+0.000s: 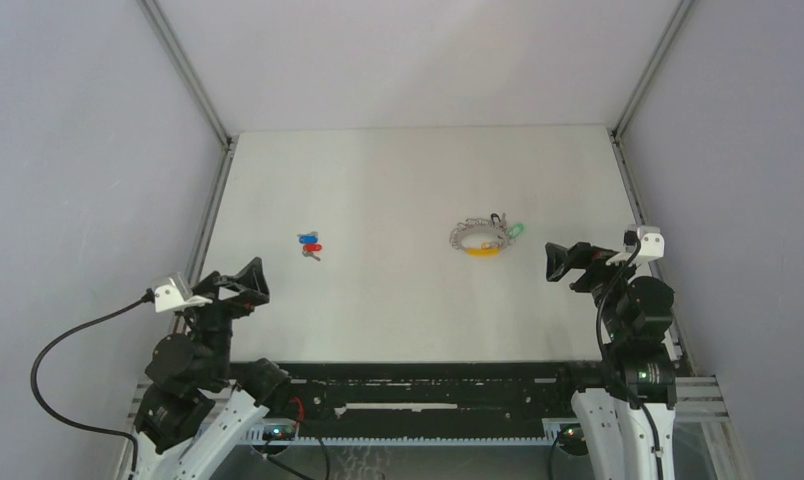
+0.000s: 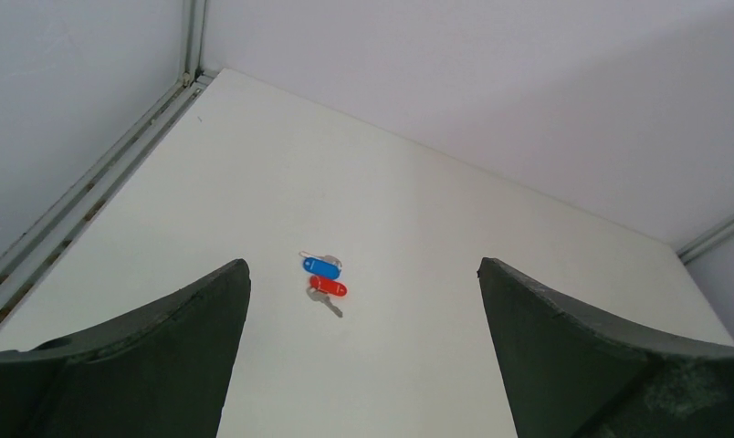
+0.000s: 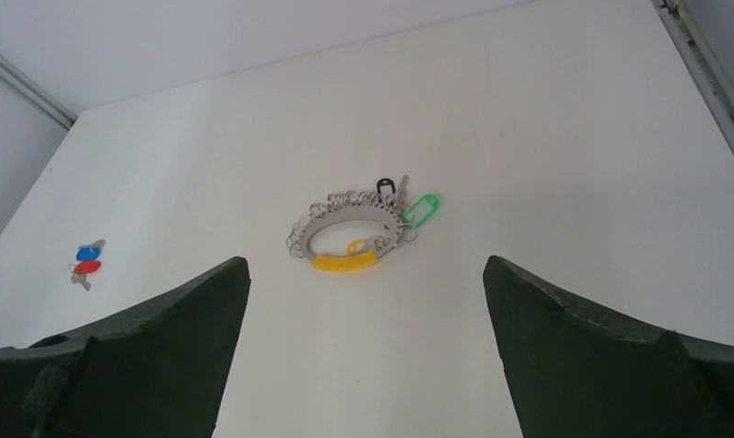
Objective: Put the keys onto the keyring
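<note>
Both the left fingers (image 2: 162, 338) and right fingers (image 3: 601, 347) gape wide, holding nothing; the keyring (image 3: 345, 263) lies on the table (image 3: 546, 137), black-headed key (image 3: 384, 186) at its far edge.

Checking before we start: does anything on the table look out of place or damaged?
Nothing stands out. The keyring lies flat with the black-headed key against its far edge; the blue and red keys lie apart to its left. The left gripper and right gripper are open, touching nothing.

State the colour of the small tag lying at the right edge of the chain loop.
Green. The tag shows best in the right wrist view.
</note>
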Action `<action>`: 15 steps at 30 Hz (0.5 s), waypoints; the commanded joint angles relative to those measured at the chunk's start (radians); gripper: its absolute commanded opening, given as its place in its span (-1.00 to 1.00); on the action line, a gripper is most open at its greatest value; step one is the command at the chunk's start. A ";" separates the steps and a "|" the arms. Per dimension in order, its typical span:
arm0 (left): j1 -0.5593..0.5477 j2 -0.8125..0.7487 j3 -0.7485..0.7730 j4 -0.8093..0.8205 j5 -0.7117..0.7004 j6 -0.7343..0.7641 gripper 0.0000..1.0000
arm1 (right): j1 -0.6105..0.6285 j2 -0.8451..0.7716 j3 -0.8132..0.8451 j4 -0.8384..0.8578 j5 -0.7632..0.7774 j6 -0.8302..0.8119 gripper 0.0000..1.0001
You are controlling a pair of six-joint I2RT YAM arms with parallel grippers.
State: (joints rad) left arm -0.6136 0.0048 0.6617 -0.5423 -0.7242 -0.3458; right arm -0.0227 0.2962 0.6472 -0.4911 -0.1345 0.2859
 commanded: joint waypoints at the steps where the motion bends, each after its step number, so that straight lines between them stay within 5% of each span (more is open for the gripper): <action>1: 0.007 -0.111 -0.026 0.020 -0.015 0.068 0.99 | 0.000 0.003 -0.002 0.019 0.013 -0.017 1.00; 15: 0.038 -0.096 -0.032 0.027 0.023 0.073 0.99 | -0.001 0.011 -0.002 0.023 0.006 -0.017 1.00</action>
State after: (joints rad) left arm -0.5911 0.0048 0.6376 -0.5449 -0.7246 -0.3019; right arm -0.0227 0.2970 0.6422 -0.4919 -0.1322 0.2829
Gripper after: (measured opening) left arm 0.996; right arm 0.997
